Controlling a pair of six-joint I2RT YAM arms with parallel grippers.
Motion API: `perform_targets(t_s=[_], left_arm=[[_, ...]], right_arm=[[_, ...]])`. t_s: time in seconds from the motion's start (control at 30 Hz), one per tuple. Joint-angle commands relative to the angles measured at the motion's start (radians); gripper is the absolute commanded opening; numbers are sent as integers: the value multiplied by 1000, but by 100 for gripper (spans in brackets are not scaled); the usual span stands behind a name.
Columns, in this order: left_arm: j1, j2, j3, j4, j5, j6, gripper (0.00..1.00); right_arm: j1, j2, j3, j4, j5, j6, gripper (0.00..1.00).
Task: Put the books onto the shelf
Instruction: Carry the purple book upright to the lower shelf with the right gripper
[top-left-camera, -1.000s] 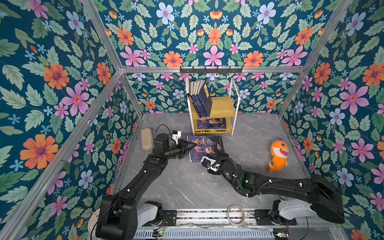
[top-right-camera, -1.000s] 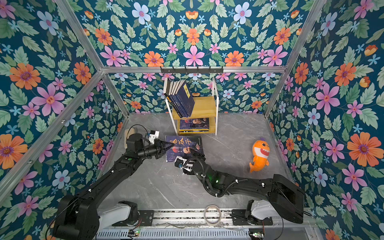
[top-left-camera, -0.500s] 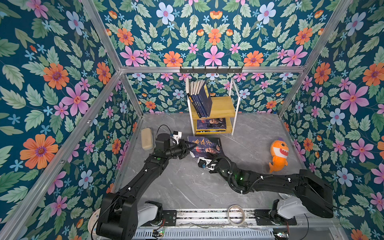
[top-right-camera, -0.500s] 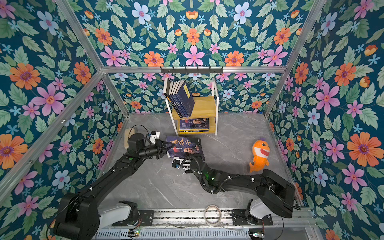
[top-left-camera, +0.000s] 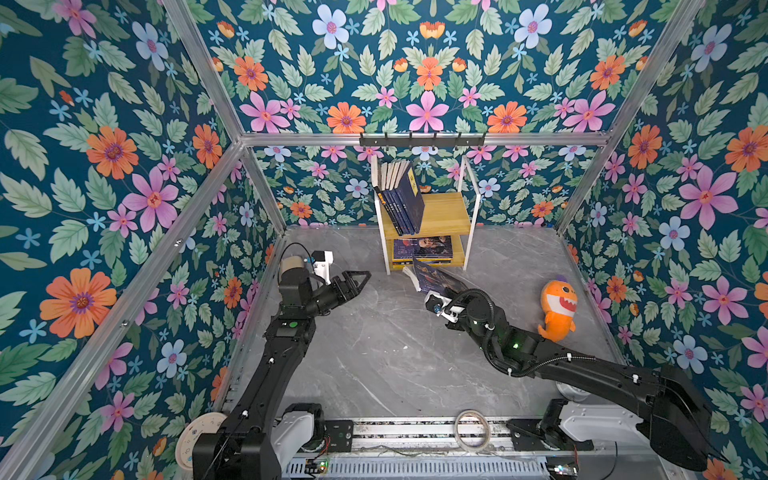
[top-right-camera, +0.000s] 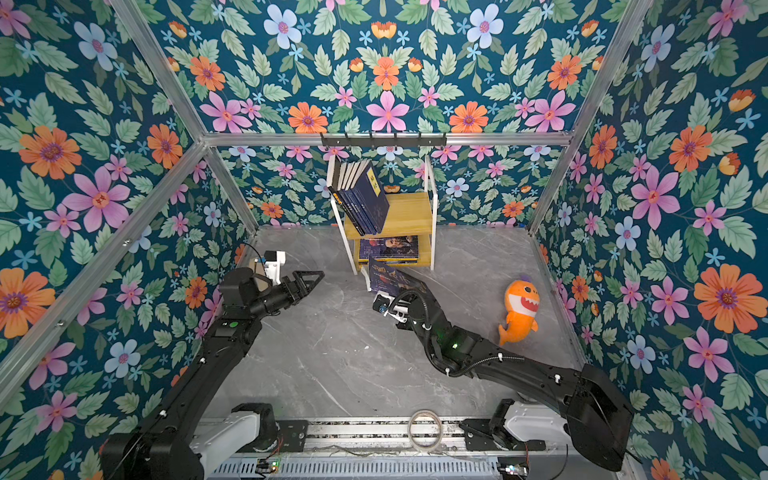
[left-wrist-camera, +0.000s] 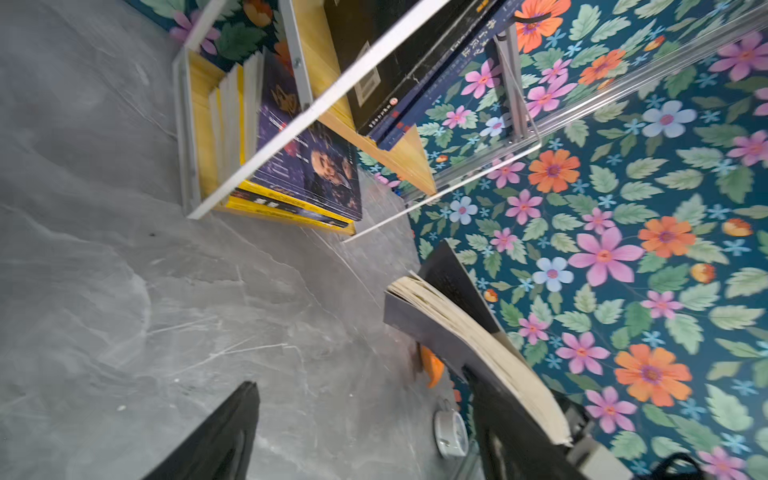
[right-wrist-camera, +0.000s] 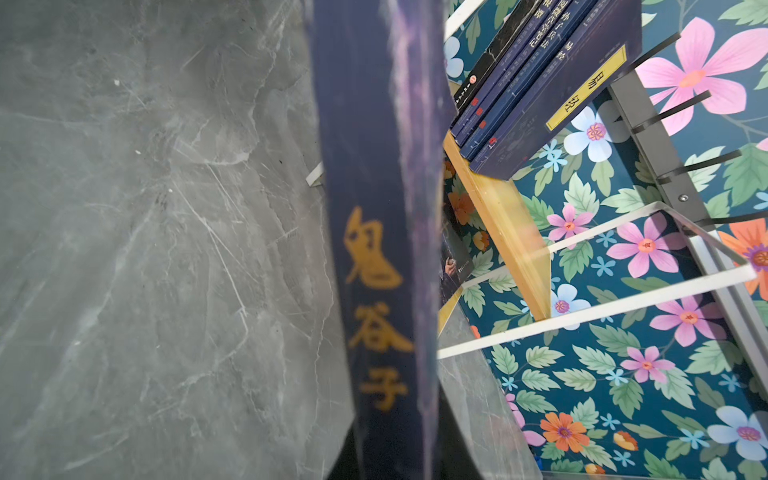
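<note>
A dark navy book (top-left-camera: 436, 279) (top-right-camera: 395, 277) with gold title characters on its spine (right-wrist-camera: 378, 232) is tilted up above the floor, right in front of the shelf's lower tier. My right gripper (top-left-camera: 449, 291) (right-wrist-camera: 390, 457) is shut on its near edge. The shelf (top-left-camera: 446, 212) (top-right-camera: 409, 212) carries several navy books (top-left-camera: 401, 199) leaning on its top board and a flat stack (top-left-camera: 424, 247) (left-wrist-camera: 307, 166) on its lower board. My left gripper (top-left-camera: 359, 277) (top-right-camera: 312, 277) (left-wrist-camera: 365, 415) is open and empty, left of the held book (left-wrist-camera: 469, 332) and apart from it.
An orange shark plush (top-left-camera: 557, 305) (top-right-camera: 521, 309) lies on the grey floor to the right of the right arm. A black hook rail (top-left-camera: 422, 139) runs along the back wall above the shelf. A tape roll (top-left-camera: 471, 430) lies on the front rail.
The right gripper closed on the book and raised it on a tilt toward the shelf. The left gripper let the book go, opened, and drew back to the left.
</note>
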Motion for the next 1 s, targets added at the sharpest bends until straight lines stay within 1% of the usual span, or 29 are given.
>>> perform_targets(t_s=[0.0, 0.03, 0.13, 0.23, 0.37, 0.53, 0.63, 0.8, 0.97], left_arm=[[12, -28, 7, -126, -94, 257, 95], [18, -34, 3, -135, -116, 287, 100], [37, -43, 7, -152, -176, 358, 100], [37, -52, 12, -169, -208, 433, 100], [34, -52, -2, -163, -231, 468, 100], [25, -58, -9, -164, -252, 512, 100], [21, -58, -3, -166, -254, 510, 100], [13, -57, -4, -168, -254, 517, 100], [7, -59, -6, -164, -242, 509, 100]], right_arm=[[-18, -1, 51, -36, -15, -87, 0], [-21, 9, 69, -45, -10, -120, 0], [-22, 50, 131, -66, 22, -221, 0], [-23, 98, 173, -41, 43, -329, 0], [-29, 177, 211, 12, 67, -460, 0], [-43, 253, 237, 112, 78, -559, 0], [-52, 302, 257, 163, 96, -624, 0], [-83, 359, 301, 179, 84, -647, 0], [-116, 397, 344, 180, 59, -618, 0]])
